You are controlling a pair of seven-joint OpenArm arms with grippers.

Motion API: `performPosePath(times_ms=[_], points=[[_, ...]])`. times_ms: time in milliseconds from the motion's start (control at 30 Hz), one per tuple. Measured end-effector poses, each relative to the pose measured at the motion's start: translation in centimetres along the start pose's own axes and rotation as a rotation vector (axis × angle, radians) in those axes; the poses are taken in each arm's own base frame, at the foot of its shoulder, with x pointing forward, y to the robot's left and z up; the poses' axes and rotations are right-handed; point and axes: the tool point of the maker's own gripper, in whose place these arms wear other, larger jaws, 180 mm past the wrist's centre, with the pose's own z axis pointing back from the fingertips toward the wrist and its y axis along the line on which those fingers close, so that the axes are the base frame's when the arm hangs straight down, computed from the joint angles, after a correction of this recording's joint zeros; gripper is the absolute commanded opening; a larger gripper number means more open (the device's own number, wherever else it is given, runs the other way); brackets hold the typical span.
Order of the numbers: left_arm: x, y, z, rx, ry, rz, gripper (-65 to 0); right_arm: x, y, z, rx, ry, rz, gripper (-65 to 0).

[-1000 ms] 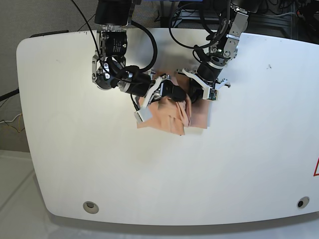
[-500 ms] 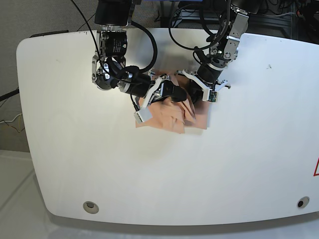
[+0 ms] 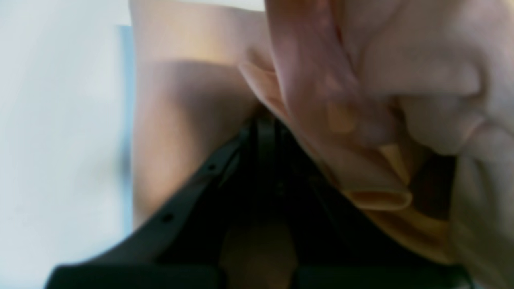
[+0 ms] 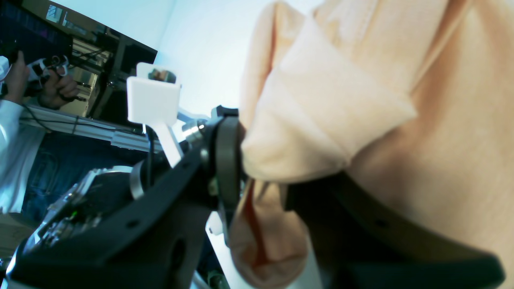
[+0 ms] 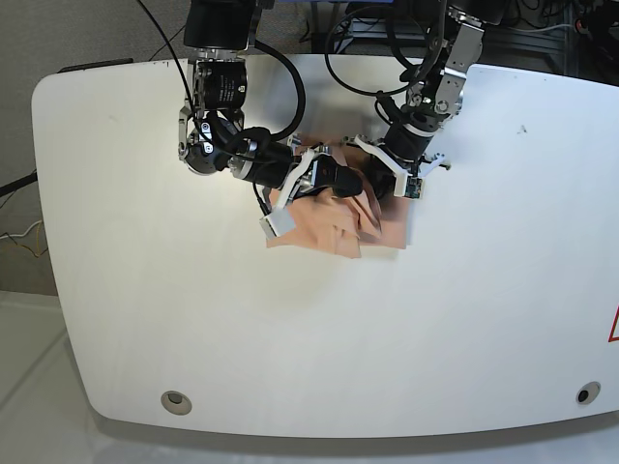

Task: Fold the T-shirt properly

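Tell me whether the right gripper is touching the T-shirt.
Touching. The right wrist view shows the right gripper part open around a bunched fold of the T-shirt, the cloth between its jaws.

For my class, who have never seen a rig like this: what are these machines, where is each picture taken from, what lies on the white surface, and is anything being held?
Two robot arms reach over a white table. The base picture looks down from above; the other two come from cameras on the arms' wrists, so they show blurry close-ups. The only thing on the table is a peach T-shirt, already bunched into a small, uneven packet. The right gripper, on the left side of the overhead picture, has its fingers part open around a fold of the cloth. The left gripper is shut and pressed in among the folds; its close-up is too blurred to say whether it pinches cloth.
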Motion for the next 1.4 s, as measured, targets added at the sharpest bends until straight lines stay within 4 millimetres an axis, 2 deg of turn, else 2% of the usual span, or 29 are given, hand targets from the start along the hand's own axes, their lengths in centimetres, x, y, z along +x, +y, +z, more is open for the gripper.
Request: performPosePath(times_ms=[267, 400, 833, 1033, 1400], points=[[0.0, -0.1, 0.0, -0.003, -0.001, 0.0, -47.4, 0.0, 0.0, 0.0, 0.0, 0.0, 0.0, -51.9], [0.1, -0.1, 0.0, -0.006, -0.003, -0.001, -43.3, 0.0, 0.0, 0.0, 0.0, 0.0, 0.0, -51.9], [0.9, 0.0, 0.4, 0.006, 0.003, -0.003, -43.5, 0.0, -0.3, 0.0, -0.016, -0.002, -0.049, -53.8], [1.9, 0.6, 1.0, 0.033, -0.008, -0.003, -43.5, 0.0, -0.3, 0.0, -0.016, -0.002, -0.049, -55.0], [4.2, -0.1, 1.3, 0.013, -0.067, -0.007, -43.5, 0.0, -0.3, 0.0, -0.016, -0.002, -0.049, -55.0]])
